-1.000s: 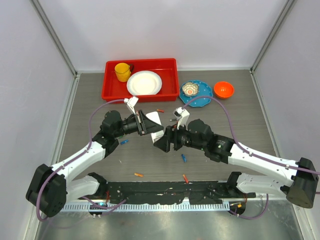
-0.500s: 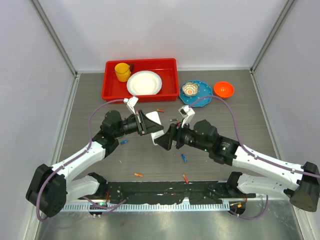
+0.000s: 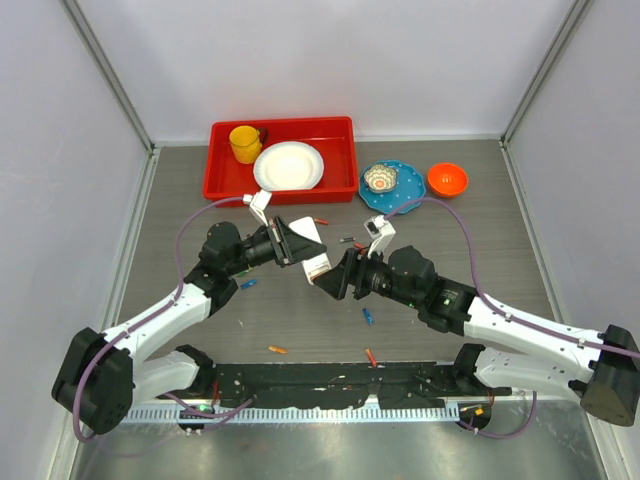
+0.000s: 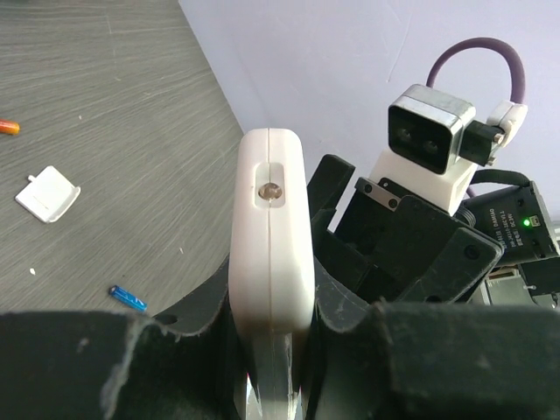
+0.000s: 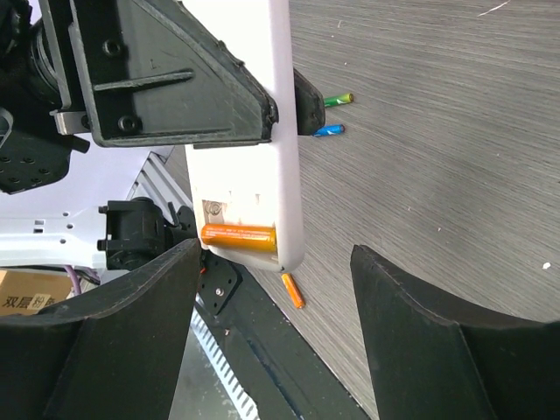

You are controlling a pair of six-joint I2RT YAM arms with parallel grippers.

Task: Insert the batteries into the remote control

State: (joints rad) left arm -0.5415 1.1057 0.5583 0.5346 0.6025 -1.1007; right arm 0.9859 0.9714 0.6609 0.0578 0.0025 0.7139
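The white remote control (image 4: 271, 227) (image 5: 254, 131) is held up off the table, with my left gripper (image 4: 271, 350) (image 3: 290, 243) shut on its sides. Its battery bay faces the right wrist camera, and one orange battery (image 5: 238, 234) lies in the slot at the lower end. My right gripper (image 5: 276, 332) (image 3: 333, 279) stands open just in front of that end, with nothing between its fingers. Loose batteries lie on the table: an orange one (image 5: 293, 290), a green one (image 5: 339, 100), a blue one (image 3: 368, 316) and another orange one (image 3: 277, 349).
A small white cover piece (image 4: 48, 193) lies on the table. At the back a red tray (image 3: 225, 185) holds a yellow cup (image 3: 244, 143) and a white plate (image 3: 289, 166). To its right are a blue plate (image 3: 400, 200) and an orange bowl (image 3: 447, 179).
My left gripper still holds the remote so its lower end sits near the right gripper. The right arm's wrist has shifted slightly right, its jaws still open.
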